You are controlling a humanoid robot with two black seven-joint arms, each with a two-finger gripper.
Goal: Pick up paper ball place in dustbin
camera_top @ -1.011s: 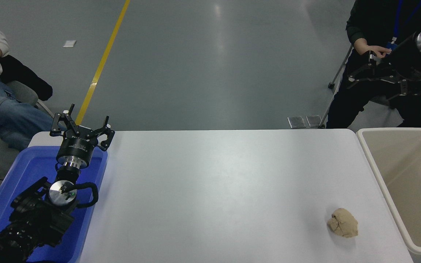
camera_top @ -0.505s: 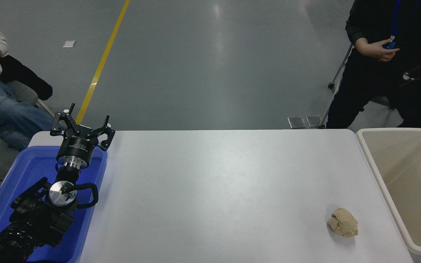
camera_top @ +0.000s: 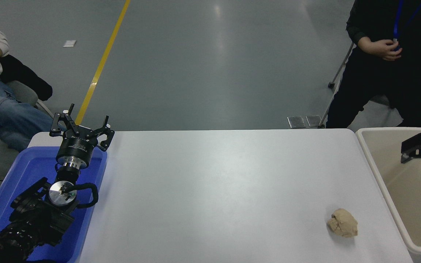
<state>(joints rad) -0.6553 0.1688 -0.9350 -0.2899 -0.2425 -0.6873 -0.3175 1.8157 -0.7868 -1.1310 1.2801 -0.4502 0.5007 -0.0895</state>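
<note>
Down at the counter's (camera_top: pixel 214 190) near right part lies the paper ball (camera_top: pixel 343 223), a lumpy tan wad, slightly longer left to right, with a cracked crease facing left. It rests just beside the dustbin (camera_top: pixel 373 164), apart from its wall. Only a tip of the right gripper (camera_top: pixel 415 146) shows at the right edge, over the dustbin; whether it is spread I cannot tell. Parked over the blue tray (camera_top: pixel 20 175), the left gripper (camera_top: pixel 82 126) has its fingers spread wide.
</note>
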